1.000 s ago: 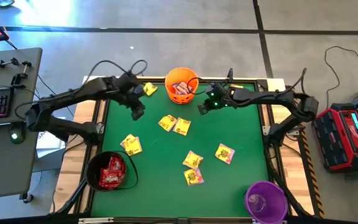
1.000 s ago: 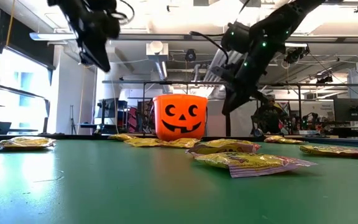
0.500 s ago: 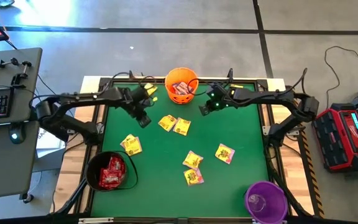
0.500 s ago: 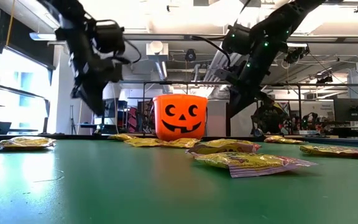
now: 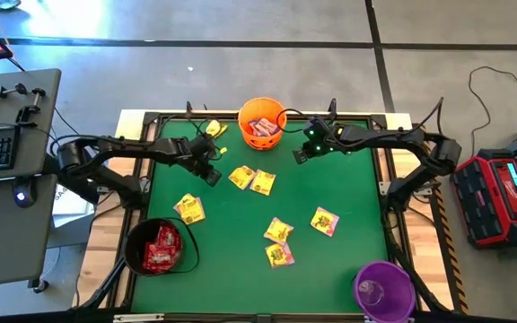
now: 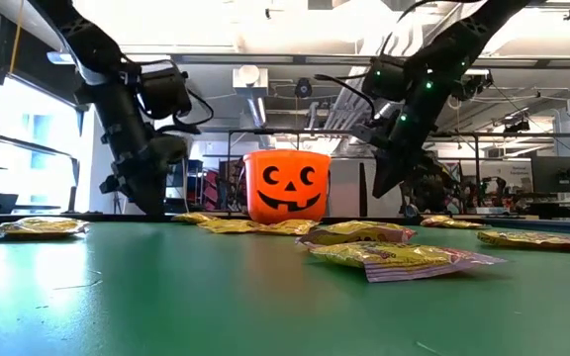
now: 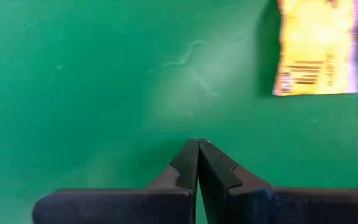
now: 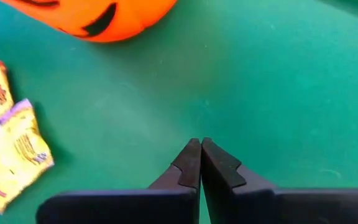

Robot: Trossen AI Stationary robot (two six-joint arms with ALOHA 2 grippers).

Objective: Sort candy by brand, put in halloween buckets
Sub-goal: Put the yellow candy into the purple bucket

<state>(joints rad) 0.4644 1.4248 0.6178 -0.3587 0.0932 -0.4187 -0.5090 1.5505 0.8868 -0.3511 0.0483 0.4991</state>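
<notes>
Red candy fills the black bucket; yellow packets remain on the desk, purple bucket unfilled; left claw and right claw both pressed together, empty.

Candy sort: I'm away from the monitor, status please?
Left tool shut, empty, low over the mat. Right tool shut, empty, beside orange bucket. Yellow candy loose. Nothing blocking.
</notes>
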